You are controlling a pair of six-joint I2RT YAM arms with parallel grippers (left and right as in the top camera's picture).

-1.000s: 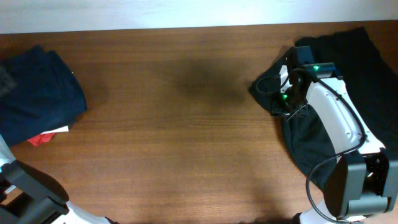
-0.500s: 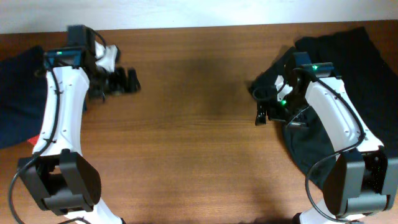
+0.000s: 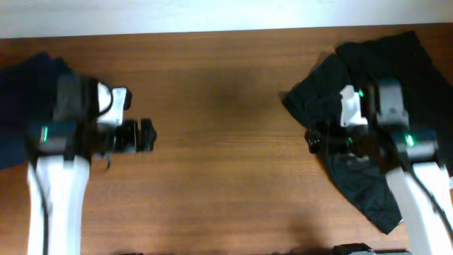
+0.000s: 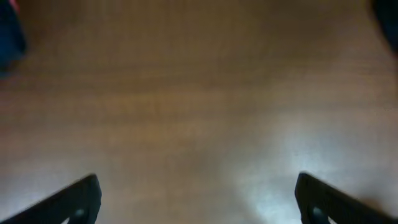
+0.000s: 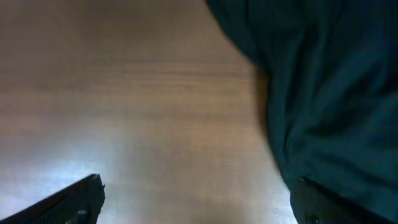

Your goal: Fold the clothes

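Observation:
A crumpled black garment (image 3: 322, 85) lies at the table's right side and runs down toward the front edge. My right gripper (image 3: 316, 139) hovers open just off its left edge, over bare wood. In the right wrist view the dark cloth (image 5: 329, 81) fills the right side and reaches behind the right fingertip (image 5: 323, 205); nothing sits between the jaws of that gripper (image 5: 196, 202). A dark blue pile of clothes (image 3: 25, 85) rests at the far left. Right of that pile, my left gripper (image 3: 138, 136) stands open above wood, and the left wrist view of the same gripper (image 4: 199, 199) shows it empty.
The brown wooden table (image 3: 219, 163) stretches between the two arms. A pale wall strip (image 3: 212, 14) borders its far edge. A corner of the blue pile (image 4: 9, 37) shows at the top left of the left wrist view.
My right gripper has opened, let go of the black garment's edge and pulled back toward the front. The left arm swung in over the table, then drew toward the front.

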